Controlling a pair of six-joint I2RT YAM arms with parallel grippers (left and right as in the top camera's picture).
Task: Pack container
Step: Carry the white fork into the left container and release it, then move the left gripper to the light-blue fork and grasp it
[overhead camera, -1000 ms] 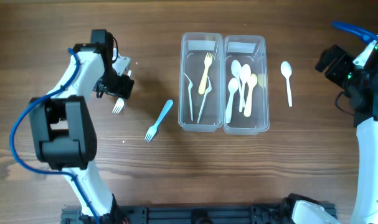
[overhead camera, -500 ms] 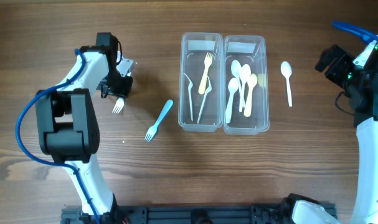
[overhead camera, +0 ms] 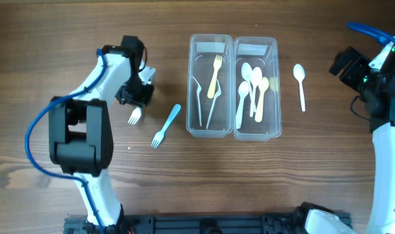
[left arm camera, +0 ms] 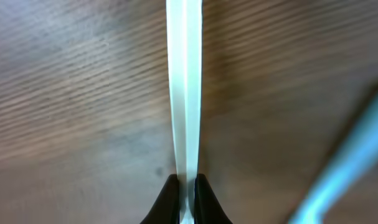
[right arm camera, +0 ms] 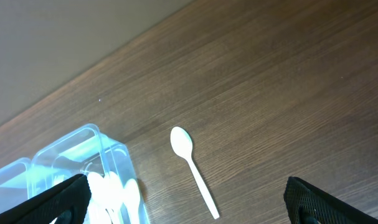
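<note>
You have two tubs touching side by side on the worktop (overhead camera: 314, 182), upper centre of the overhead frame: forks (overhead camera: 214, 77) in the left tub (overhead camera: 210, 134), spoons (overhead camera: 252, 81) in the right tub (overhead camera: 256, 136). A loose spoon (overhead camera: 300, 84) lies just to their right. A loose fork (overhead camera: 166, 126) lies to their lower left, with a second fork (overhead camera: 134, 116) beyond it in the left pincer (overhead camera: 137, 96).

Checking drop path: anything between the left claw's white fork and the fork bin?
Only the blue fork, flat on the table between the left claw's white fork and the fork bin. Carried above it, the path looks open.

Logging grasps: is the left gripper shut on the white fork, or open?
Shut on it. In the left wrist view the left gripper pinches the white fork by its handle, no gap either side.
</note>
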